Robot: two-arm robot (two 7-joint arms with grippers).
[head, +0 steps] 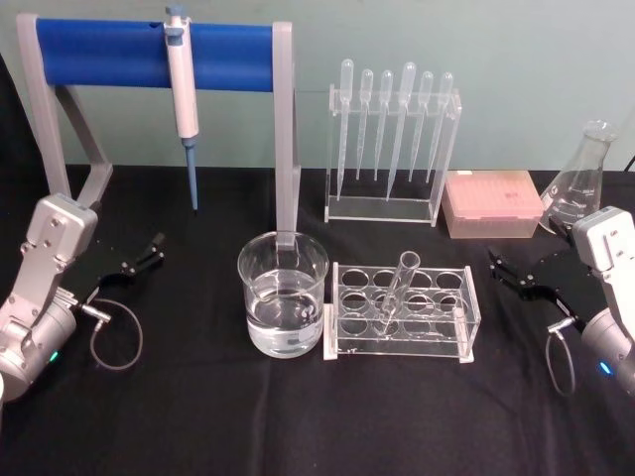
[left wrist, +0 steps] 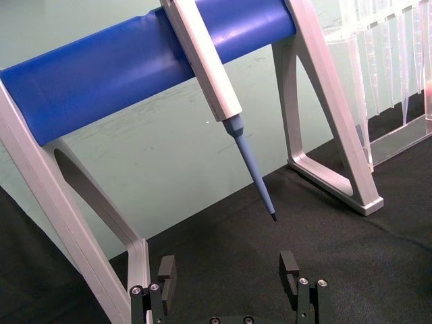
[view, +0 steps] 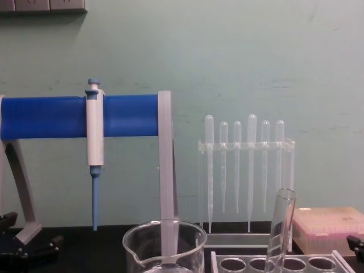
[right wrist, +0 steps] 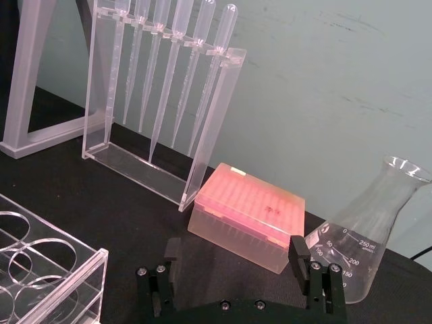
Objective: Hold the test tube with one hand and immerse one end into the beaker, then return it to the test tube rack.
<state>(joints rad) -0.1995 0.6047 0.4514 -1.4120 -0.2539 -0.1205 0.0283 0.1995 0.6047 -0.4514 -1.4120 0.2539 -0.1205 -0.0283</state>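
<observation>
The test tube leans in a clear rack at the table's centre, its open end up. Just left of the rack stands the beaker, about a third full of clear liquid. My left gripper rests open near the table's left edge, with nothing between its fingers. On the far right my right gripper is open too, empty and well apart from the rack.
A grey stand with a blue bar holds a micropipette behind the beaker. A clear holder of plastic pipettes, a pink tip box and an Erlenmeyer flask line the back right.
</observation>
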